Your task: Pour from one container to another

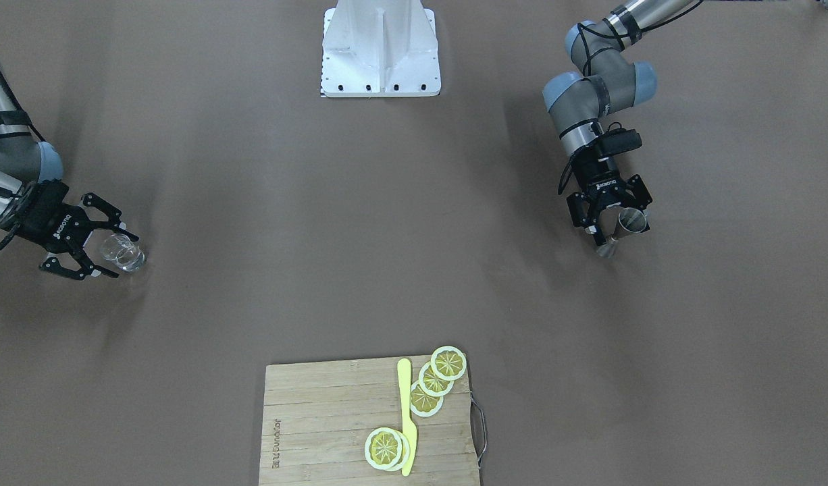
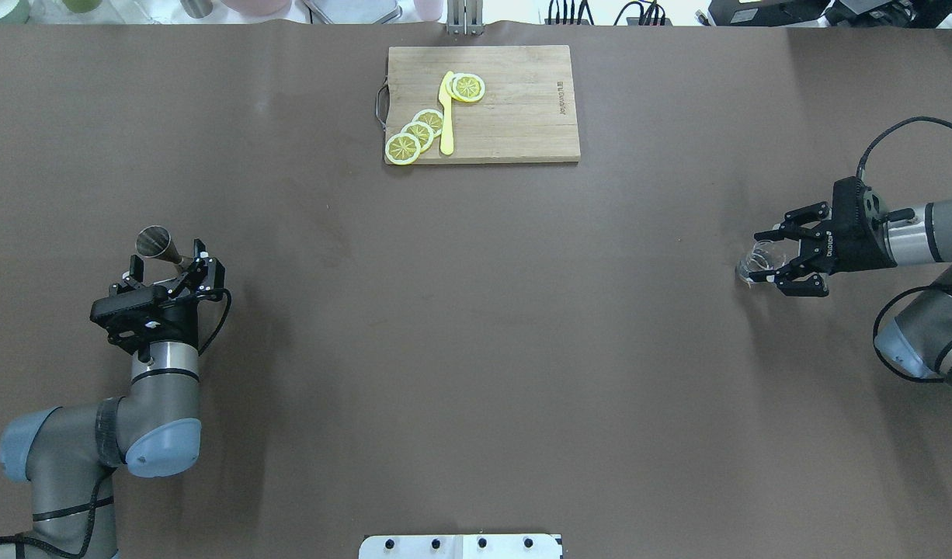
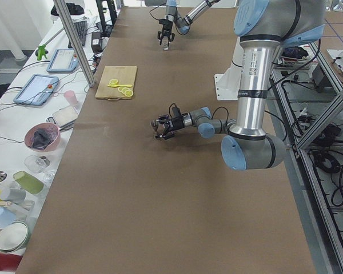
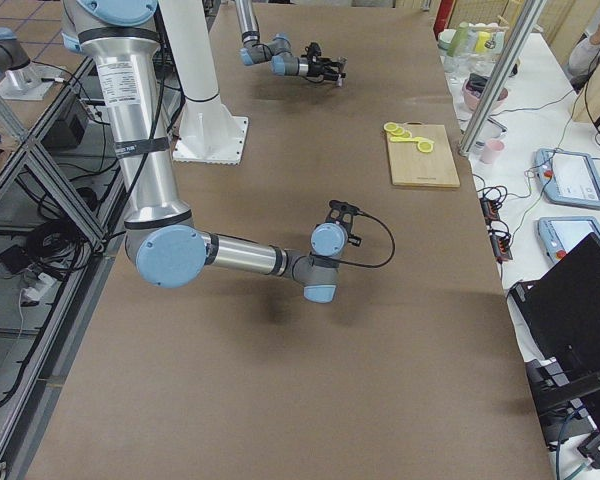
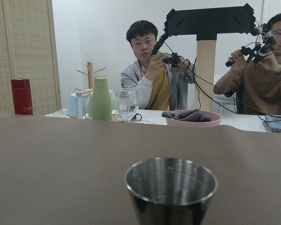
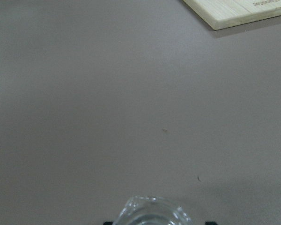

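The grey steel jigger (image 1: 631, 220) (image 2: 154, 241) stands upright on the brown table. My left gripper (image 1: 620, 233) (image 2: 168, 262) lies level around its waist, open, with its fingers spread wide on either side. The left wrist view shows the jigger's open mouth (image 5: 171, 185) close up at the bottom edge. The small clear glass (image 1: 125, 254) (image 2: 755, 262) sits at the other end of the table, between the fingertips of my right gripper (image 1: 110, 255) (image 2: 769, 262), which is open. Only the glass rim (image 6: 152, 213) shows in the right wrist view.
A bamboo cutting board (image 2: 515, 101) (image 1: 319, 418) with lemon slices (image 2: 418, 132) and a yellow knife (image 1: 406, 412) lies mid-table at the far edge. The white robot base (image 1: 380, 54) stands at the near edge. Two operators (image 5: 150, 75) sit beyond the table.
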